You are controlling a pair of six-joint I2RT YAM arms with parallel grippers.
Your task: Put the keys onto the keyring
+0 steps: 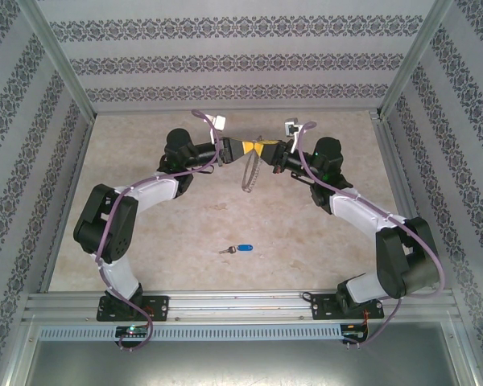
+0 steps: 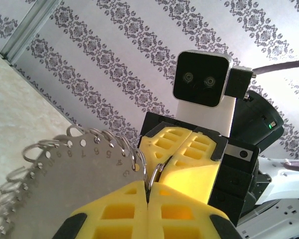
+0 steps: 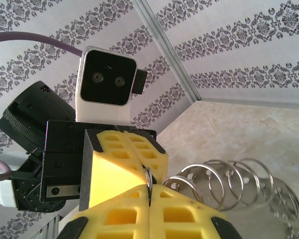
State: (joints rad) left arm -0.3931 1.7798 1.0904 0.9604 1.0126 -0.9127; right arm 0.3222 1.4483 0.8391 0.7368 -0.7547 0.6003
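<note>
Left tool (image 2: 147,196) and right tool (image 3: 149,199), tip to tip, both clench one split ring of the keyring (image 1: 249,172). One should probably release, slowly, for the blue key (image 1: 241,249) well below them.

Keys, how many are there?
1. The key lies on the table, toward the near edge, about midway across. The keyring seems to carry none.
</note>
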